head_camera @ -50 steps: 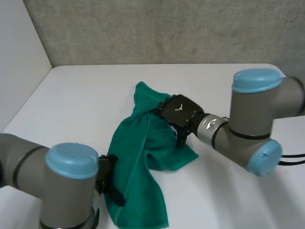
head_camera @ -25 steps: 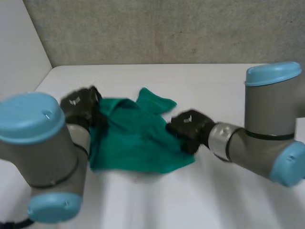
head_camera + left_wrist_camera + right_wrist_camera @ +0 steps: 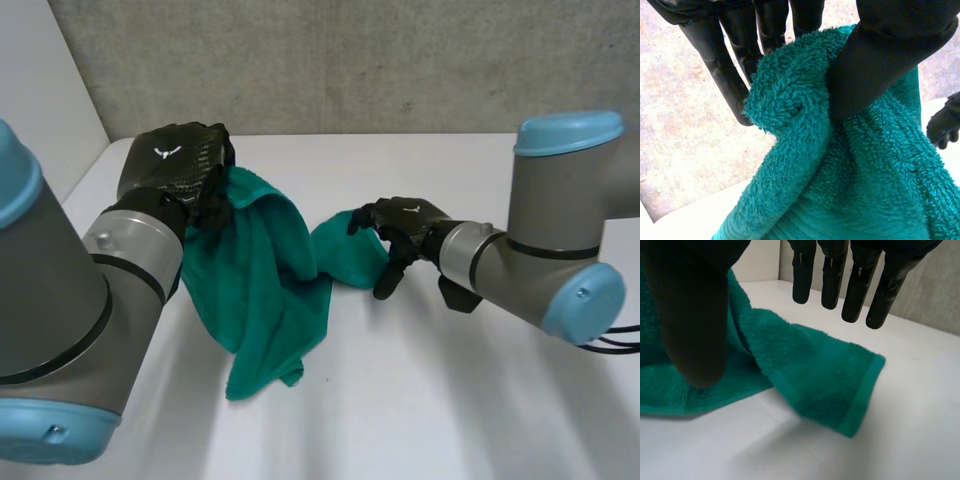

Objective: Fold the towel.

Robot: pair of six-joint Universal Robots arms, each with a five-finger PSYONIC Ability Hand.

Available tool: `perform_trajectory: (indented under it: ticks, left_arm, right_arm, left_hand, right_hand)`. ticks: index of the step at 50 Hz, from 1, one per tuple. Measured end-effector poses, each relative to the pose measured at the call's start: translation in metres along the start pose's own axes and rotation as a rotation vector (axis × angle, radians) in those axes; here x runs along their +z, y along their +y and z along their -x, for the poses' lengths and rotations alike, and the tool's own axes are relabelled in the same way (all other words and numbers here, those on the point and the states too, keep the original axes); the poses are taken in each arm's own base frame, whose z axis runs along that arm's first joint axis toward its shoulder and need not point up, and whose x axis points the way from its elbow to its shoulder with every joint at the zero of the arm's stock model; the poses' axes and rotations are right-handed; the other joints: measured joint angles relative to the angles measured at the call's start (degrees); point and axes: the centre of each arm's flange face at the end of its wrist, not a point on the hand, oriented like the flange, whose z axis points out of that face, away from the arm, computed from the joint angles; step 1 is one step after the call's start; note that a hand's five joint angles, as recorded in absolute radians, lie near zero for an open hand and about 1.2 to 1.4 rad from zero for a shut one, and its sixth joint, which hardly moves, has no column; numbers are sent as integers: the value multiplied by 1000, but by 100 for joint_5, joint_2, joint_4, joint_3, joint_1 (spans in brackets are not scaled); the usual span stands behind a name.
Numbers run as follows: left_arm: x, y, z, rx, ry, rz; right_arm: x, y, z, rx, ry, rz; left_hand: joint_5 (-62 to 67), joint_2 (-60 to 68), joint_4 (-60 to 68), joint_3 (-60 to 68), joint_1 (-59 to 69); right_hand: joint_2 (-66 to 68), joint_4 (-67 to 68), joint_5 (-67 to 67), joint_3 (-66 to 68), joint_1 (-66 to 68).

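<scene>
A green terry towel [image 3: 262,290] hangs from my left hand [image 3: 176,166], which is raised over the table's back left. In the left wrist view the thumb [image 3: 880,55] pinches a bunched corner of the towel [image 3: 805,130] against the fingers. The cloth drapes down, its lower end resting on the white table [image 3: 450,400]. One hemmed corner of the towel [image 3: 840,385] sticks out above the table between my right hand's thumb and fingers. That hand hovers around it, its fingers [image 3: 857,285] straight and apart from the cloth, holding nothing.
A grey wall [image 3: 350,60] runs along the table's far edge and a white side wall [image 3: 40,100] stands at the left. Bare table spreads in front of the towel and to the right of my right arm [image 3: 545,250].
My left hand has closed on the towel and lifted it up to the back left. My right hand has stayed open, drawing slightly right.
</scene>
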Motion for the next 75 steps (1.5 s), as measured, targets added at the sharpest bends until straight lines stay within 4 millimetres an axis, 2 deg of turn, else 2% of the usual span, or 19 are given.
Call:
perform_trajectory:
  ticks: [13, 16, 18, 21, 26, 32, 36, 39, 41, 44, 46, 49, 50, 54, 55, 56, 60, 65, 75]
  left_arm:
    - [-21, -21, -4, -18, 29, -53]
    - [-26, -27, -5, -24, 35, -71]
    - [-29, -30, -4, -26, 35, -78]
    - [-30, -32, -2, -27, 31, -85]
    - [-32, -32, 8, -15, 4, -66]
    - [-34, -22, 17, 14, -14, 8]
    - [-35, -19, 18, 20, -10, 31]
    - [-37, 2, 15, 33, 28, 103]
    - [-36, 27, 11, 46, 64, 189]
    - [-36, 36, 10, 49, 76, 218]
    - [-30, 70, 5, 63, 103, 327]
    - [-26, 81, 3, 68, 106, 360]
    - [-16, 96, 1, 74, 103, 393]
    - [1, 110, 3, 75, 84, 413]
    - [7, 114, 4, 73, 74, 414]
    - [14, 116, 6, 71, 62, 414]
    - [27, 118, 10, 67, 43, 404]
    - [35, 115, 13, 61, 32, 386]
    - [34, 109, 14, 58, 28, 375]
  right_arm:
    - [60, 34, 34, 142, -101, -10]
    - [68, 35, 37, 133, -87, -27]
    - [68, 30, 35, 118, -49, -45]
    - [59, 15, 29, 75, 13, -82]
    - [10, -36, 9, -156, 143, -161]
    - [-49, -74, -9, -403, 215, -176]
    - [-60, -79, -12, -441, 217, -170]
    - [-62, -86, -16, -452, 195, -158]
    - [-54, -84, -22, -448, 164, -124]
    - [-49, -82, -24, -445, 153, -111]
    - [-12, -60, -35, -439, 110, -22]
    - [6, -48, -40, -443, 104, 13]
    - [30, -32, -49, -451, 116, 51]
    - [57, -14, -64, -465, 182, 76]
    - [63, -12, -67, -467, 209, 75]
    - [67, -11, -71, -468, 241, 70]
    - [70, -13, -77, -458, 293, 56]
    - [59, -21, -77, -417, 316, 45]
    - [-9, -27, -38, -347, 211, 17]
  left_hand:
    - [-2, 1, 0, 0, 0]
    - [-1, 1, 0, 0, 0]
    - [-2, 1, 1, 0, 0]
    - [-1, 1, 0, 0, 0]
    - [-1, 1, 1, 0, 0]
    - [-1, 1, 1, 1, 0]
    - [-1, 1, 1, 0, 0]
    - [-1, 1, 1, 1, 0]
    - [-1, 1, 1, 1, 0]
    - [-1, 1, 1, 1, 0]
    - [-1, 1, 1, 1, 0]
    - [-1, 1, 1, 1, 0]
    - [-1, 1, 2, 1, 0]
    - [-1, 1, 2, 1, 0]
    - [-2, 1, 2, 1, 0]
    - [-1, 1, 2, 1, 0]
    - [-1, 1, 2, 1, 0]
    - [-1, 1, 2, 1, 0]
    - [-1, 1, 2, 1, 0]
  right_hand:
    - [310, 511, 527, 423, 428]
    - [3932, 4022, 3881, 3945, 3389]
    - [4349, 4570, 4364, 4468, 3562]
    - [4362, 4651, 4397, 4518, 3562]
    - [4362, 4656, 4412, 4518, 3562]
    - [4362, 4657, 4412, 4518, 3562]
    - [4362, 4657, 4412, 4518, 3562]
    - [4362, 4658, 4412, 4547, 3562]
    - [4362, 4658, 4412, 4552, 3562]
    - [4362, 4658, 4412, 4552, 3562]
    - [4362, 4659, 4412, 4552, 3562]
    - [4362, 4659, 4412, 4552, 3562]
    - [4264, 4540, 4344, 4443, 3507]
    - [3156, 3413, 3353, 3330, 2640]
    - [795, 1149, 1132, 1060, 735]
    - [233, 517, 512, 434, 317]
    - [-565, -399, -395, -436, -388]
    - [-891, -695, -725, -840, -644]
    - [-293, -26, -67, -89, -136]
